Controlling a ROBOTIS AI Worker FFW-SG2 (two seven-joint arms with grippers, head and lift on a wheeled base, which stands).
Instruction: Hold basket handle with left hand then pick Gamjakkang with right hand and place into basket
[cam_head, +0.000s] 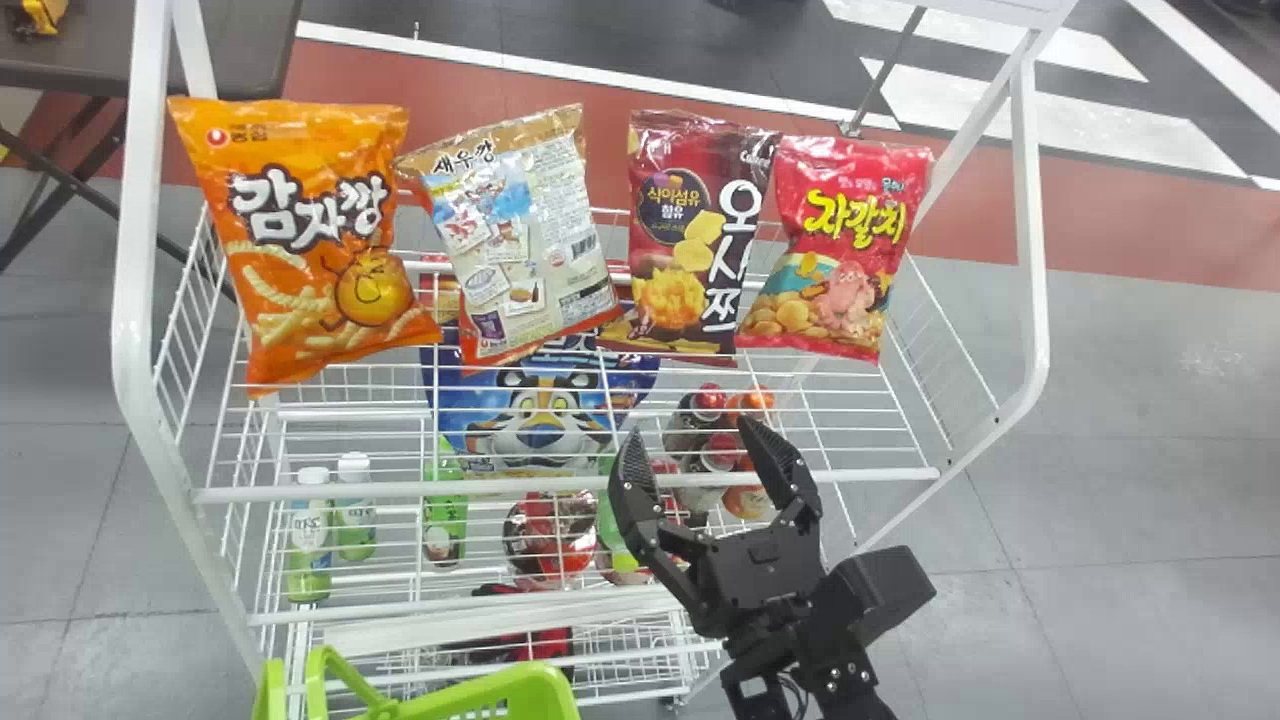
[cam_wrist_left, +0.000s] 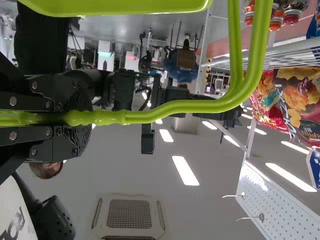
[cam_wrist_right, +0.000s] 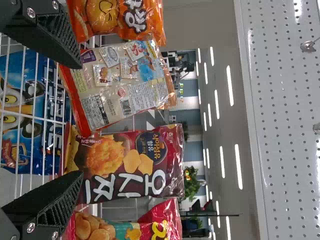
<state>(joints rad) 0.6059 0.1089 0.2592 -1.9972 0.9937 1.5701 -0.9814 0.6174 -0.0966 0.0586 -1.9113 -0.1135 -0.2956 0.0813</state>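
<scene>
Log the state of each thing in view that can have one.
Left gripper: closed on the basket handle
Right gripper: open, holding nothing
Basket: held by its handle, contents hidden
Gamjakkang: sealed, upright on the rack, not gripped
Cream bag: sealed, back outward, tilted
Dark red bag: sealed, upright
White-capped bottles: capped, standing

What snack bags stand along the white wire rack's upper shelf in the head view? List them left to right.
Orange Gamjakkang bag, beige snack bag with a red lower edge, dark red chip bag, pinkish-red snack bag with yellow lettering.
</scene>
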